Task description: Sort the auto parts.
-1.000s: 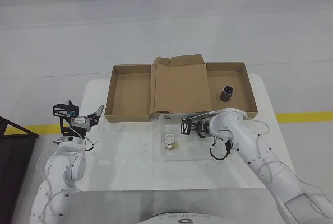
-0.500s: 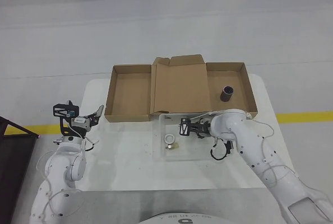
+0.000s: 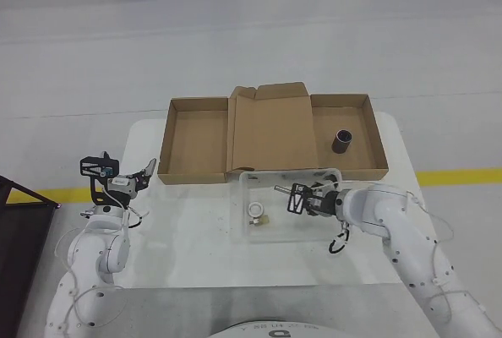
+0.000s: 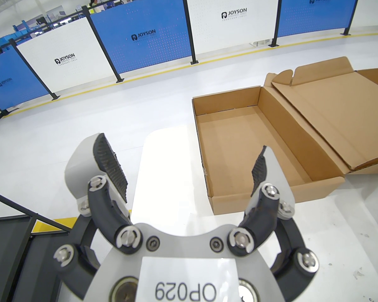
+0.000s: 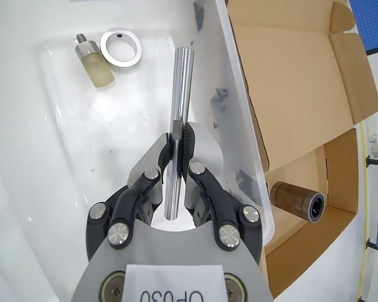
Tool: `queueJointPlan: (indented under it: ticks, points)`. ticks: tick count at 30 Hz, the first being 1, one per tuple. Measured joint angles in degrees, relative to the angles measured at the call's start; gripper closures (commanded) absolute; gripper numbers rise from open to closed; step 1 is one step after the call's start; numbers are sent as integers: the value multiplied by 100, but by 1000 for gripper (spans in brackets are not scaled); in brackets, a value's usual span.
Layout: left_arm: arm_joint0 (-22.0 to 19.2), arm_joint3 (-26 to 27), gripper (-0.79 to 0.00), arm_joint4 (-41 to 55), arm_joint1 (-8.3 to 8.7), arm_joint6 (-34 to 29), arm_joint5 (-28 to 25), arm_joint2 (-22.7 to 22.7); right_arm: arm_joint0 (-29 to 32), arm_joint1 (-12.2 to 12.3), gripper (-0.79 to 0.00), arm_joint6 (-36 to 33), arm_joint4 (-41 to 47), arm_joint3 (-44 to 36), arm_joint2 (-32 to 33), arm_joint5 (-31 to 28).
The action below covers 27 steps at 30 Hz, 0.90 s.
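Pale grey floor (image 3: 65, 68), yellow floor line (image 3: 471, 177), blue and white partition panels (image 4: 163, 51) on black posts, white table (image 3: 183, 245)

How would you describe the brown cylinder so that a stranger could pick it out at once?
Find the cardboard box at the far edge of the table. In its right-hand compartment lies the brown cylinder. It is the only part in the box; the rest are in the clear tray, except the metal rod in my right gripper.
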State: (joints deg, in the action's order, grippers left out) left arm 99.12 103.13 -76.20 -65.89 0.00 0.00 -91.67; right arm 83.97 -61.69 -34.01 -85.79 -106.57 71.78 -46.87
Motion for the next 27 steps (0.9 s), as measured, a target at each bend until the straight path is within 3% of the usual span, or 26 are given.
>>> queueJointPlan:
  ticks: [10,14,21,27]
  points:
    - [0,0,-785,0,0,0,0,0,908,134,0,1155,-393,-952,828,609]
    - [0,0,-785,0,0,0,0,0,1053,169,0,1305,-608,-1139,1187,905]
    - [0,0,-785,0,0,0,0,0,335,152,0,679,-631,-702,1180,1106]
    - [0,0,-785,0,0,0,0,0,-530,80,0,-330,-740,-53,571,1030]
